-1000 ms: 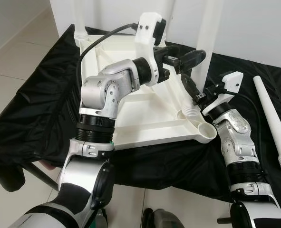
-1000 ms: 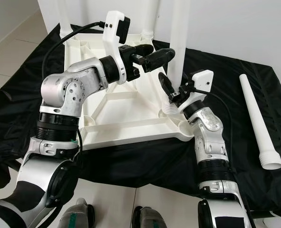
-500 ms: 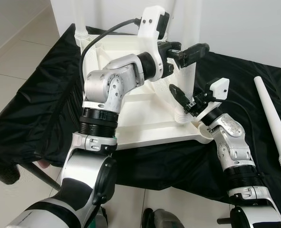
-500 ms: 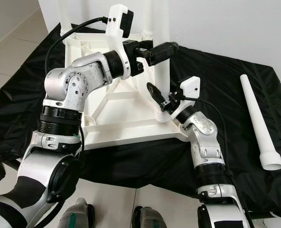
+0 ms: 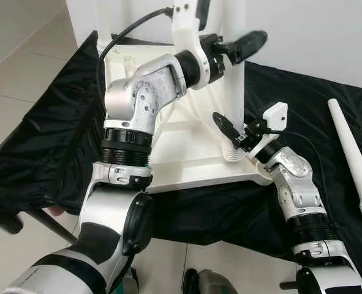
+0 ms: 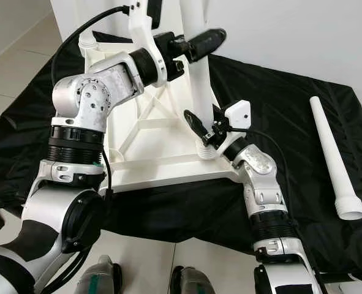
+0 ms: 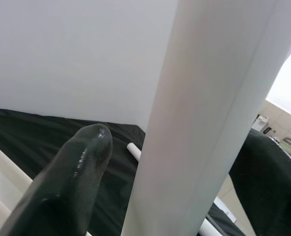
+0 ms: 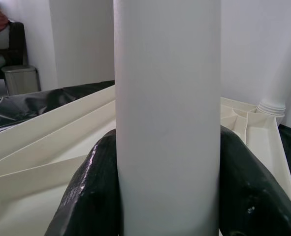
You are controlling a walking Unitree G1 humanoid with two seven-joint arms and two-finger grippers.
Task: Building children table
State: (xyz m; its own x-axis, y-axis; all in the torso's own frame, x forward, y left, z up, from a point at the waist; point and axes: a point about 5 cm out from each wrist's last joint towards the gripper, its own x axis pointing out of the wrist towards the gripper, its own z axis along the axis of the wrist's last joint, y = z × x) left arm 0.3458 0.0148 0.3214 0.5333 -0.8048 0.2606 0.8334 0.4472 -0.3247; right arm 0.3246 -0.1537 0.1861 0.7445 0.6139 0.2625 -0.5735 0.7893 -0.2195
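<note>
Both hands (image 8: 167, 196) round leg (image 8: 167, 113) — wrist close-ups

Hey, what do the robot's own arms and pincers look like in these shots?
Both arms are brushed silver metal with black ribbed joint rings. Each wrist carries a white plastic camera bracket fed by a black cable. The left pincer and right pincer each have two long, glossy black, rounded fingers.

I see a black cloth (image 5: 40, 141) spread over a table on the pale tiled floor (image 5: 21, 73), rumpled along its near edge, with a white wall (image 6: 303, 37) behind it (a small lidded bin (image 8: 18, 78) stands far off beside a dark seat (image 8: 12, 44)).
</note>
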